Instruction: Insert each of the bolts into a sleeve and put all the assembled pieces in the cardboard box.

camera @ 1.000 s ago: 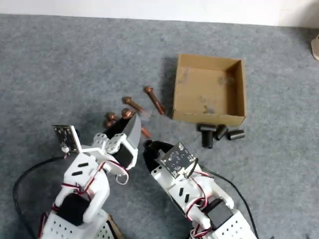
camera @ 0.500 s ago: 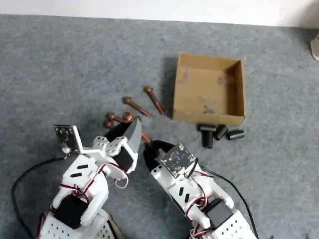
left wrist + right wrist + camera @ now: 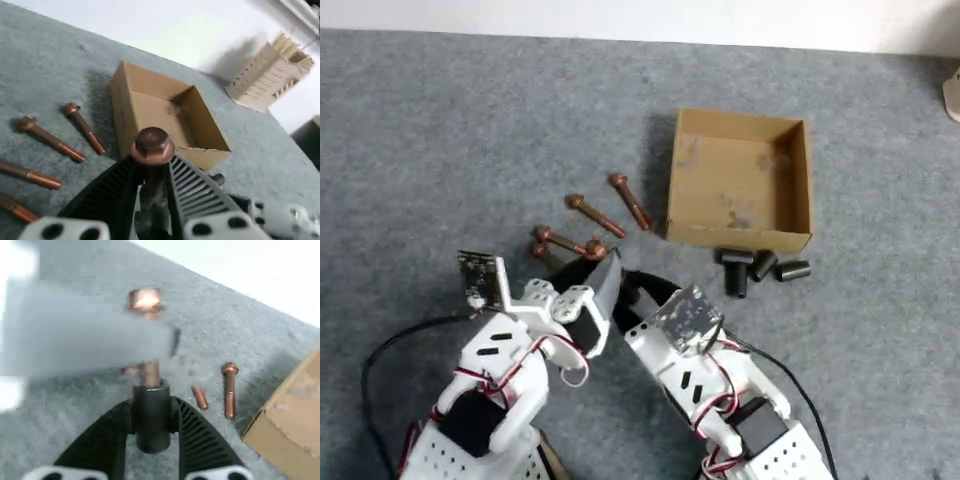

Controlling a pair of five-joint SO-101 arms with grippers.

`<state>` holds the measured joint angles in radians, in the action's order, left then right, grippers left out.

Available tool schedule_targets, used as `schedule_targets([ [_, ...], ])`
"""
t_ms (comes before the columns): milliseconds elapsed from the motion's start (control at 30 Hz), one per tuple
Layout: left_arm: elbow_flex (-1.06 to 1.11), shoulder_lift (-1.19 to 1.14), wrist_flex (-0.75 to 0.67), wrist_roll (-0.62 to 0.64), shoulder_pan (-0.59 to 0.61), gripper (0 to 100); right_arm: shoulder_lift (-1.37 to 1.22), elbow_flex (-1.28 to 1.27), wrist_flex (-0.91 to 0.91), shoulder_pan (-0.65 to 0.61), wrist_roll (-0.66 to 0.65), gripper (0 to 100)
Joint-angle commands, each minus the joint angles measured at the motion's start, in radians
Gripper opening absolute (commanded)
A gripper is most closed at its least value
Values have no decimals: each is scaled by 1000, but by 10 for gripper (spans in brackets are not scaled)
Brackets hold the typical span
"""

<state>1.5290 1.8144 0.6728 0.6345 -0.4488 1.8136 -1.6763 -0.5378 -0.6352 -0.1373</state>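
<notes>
Left gripper (image 3: 152, 162) shifted right to lower centre, closed on a bolt (image 3: 152, 145) whose shank meets the sleeve (image 3: 151, 430) clamped in the right gripper (image 3: 152, 407). Cardboard box (image 3: 738, 238) sits upper right, spare sleeves (image 3: 757, 268) just below it.

- The cardboard box (image 3: 738, 237) is brown, open on top, and stands flat.
- Four black sleeves (image 3: 757, 268) lie just outside one wall of it.
- Loose copper bolts (image 3: 630, 200) lie on their sides near the box.
- One bolt (image 3: 152, 145) stands head up, and its shank meets a fifth sleeve (image 3: 151, 415).

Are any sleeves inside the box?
No, the loose sleeves lie outside, beside the box.
</notes>
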Motion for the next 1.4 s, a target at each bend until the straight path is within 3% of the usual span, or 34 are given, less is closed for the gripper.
schedule_targets([
  [0,10,-5,9,-44,-38,5,25,-120,47,127,106,5],
  [200,35,-5,8,-147,-85,5,25,-120,48,166,124,5],
  [367,35,-5,11,-321,-76,5,25,-120,48,166,124,5],
  [533,33,-5,12,-341,-84,22,25,-120,48,168,124,5],
  [800,-33,-5,149,-336,-74,352,25,-124,48,216,123,5],
  [900,-27,-5,160,-341,-62,429,25,-124,48,245,123,5],
  [1133,-22,-13,163,-344,240,416,19,-122,24,289,41,5],
  [1367,12,-5,301,-344,472,367,18,-120,-5,298,-74,4],
])
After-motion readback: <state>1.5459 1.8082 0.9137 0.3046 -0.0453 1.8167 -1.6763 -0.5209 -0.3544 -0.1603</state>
